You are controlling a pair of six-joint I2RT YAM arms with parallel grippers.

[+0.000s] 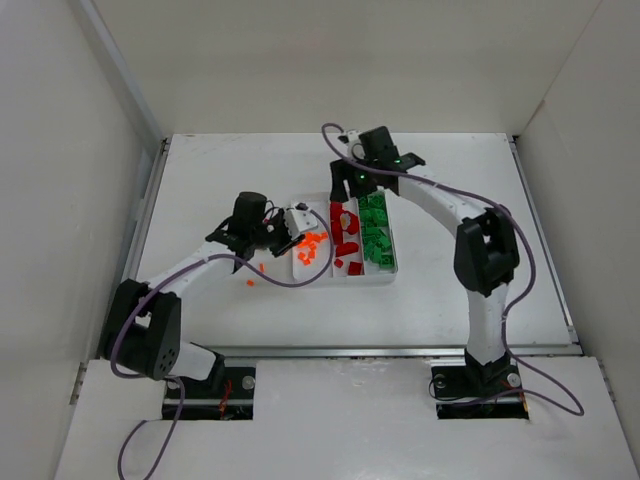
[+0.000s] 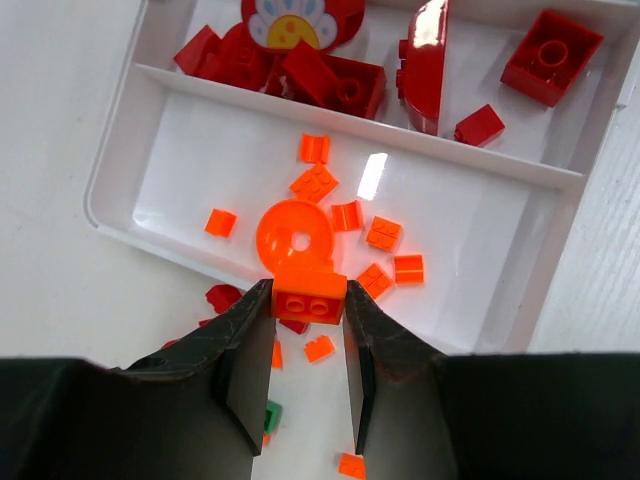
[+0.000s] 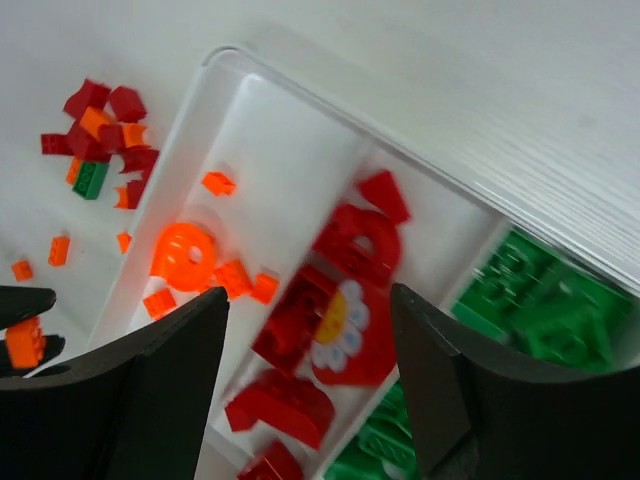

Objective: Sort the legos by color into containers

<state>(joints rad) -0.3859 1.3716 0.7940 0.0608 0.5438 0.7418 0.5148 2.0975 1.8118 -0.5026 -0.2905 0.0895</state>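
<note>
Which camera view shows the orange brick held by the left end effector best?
Left wrist: the orange brick sits centred and sharp, clamped in the left end effector. Right wrist shows it only as a small block at the frame's left edge; in top external it is too small to pick out.

A white tray (image 1: pixel 308 272) holds orange legos (image 1: pixel 310 245) in its left compartment, red legos (image 1: pixel 346 246) in the middle, green legos (image 1: pixel 377 240) on the right. The left gripper (image 1: pixel 298 222) hangs at its left edge, the right gripper (image 1: pixel 344 183) over its far end.
</note>
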